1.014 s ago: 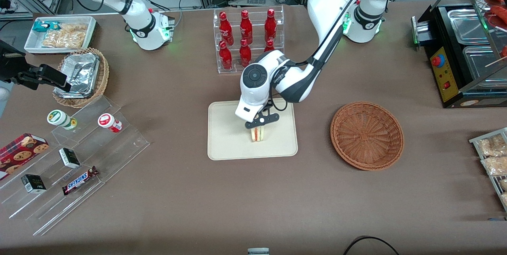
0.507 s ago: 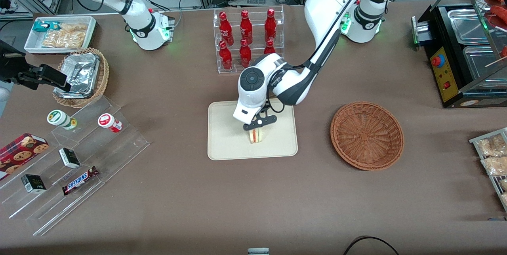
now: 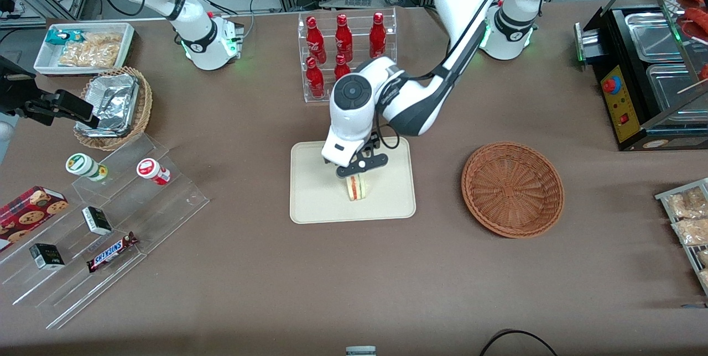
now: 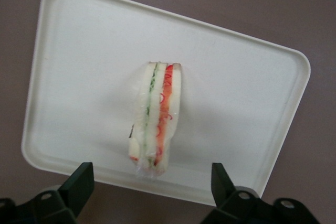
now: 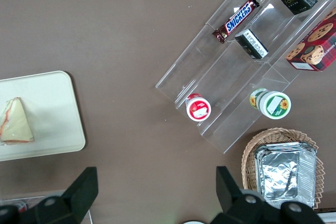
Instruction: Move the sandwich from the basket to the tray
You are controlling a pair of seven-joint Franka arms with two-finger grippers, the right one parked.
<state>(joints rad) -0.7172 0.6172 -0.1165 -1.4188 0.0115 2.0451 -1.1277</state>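
Observation:
The sandwich (image 3: 357, 188) stands on its edge on the cream tray (image 3: 318, 193), its red and green filling facing up. My gripper (image 3: 359, 170) hangs open just above it, and nothing is held between the fingers (image 4: 79, 182). The left wrist view shows the sandwich (image 4: 156, 119) on the tray (image 4: 79, 72) with the gripper (image 4: 151, 176) spread wide over it. In the right wrist view the sandwich (image 5: 14, 121) sits on the tray (image 5: 52, 111). The reddish-brown basket (image 3: 513, 189) lies beside the tray, toward the working arm's end, with nothing in it.
A clear rack of red bottles (image 3: 345, 55) stands just past the tray, farther from the front camera. A stepped acrylic shelf (image 3: 110, 218) with snacks, a tan wicker basket of foil trays (image 3: 113, 107) and a white bin (image 3: 86, 49) lie toward the parked arm's end. A black food warmer (image 3: 647, 74) stands at the working arm's end.
My gripper has risen off the sandwich and drawn slightly away from the front camera. The sandwich stays where it was on the tray.

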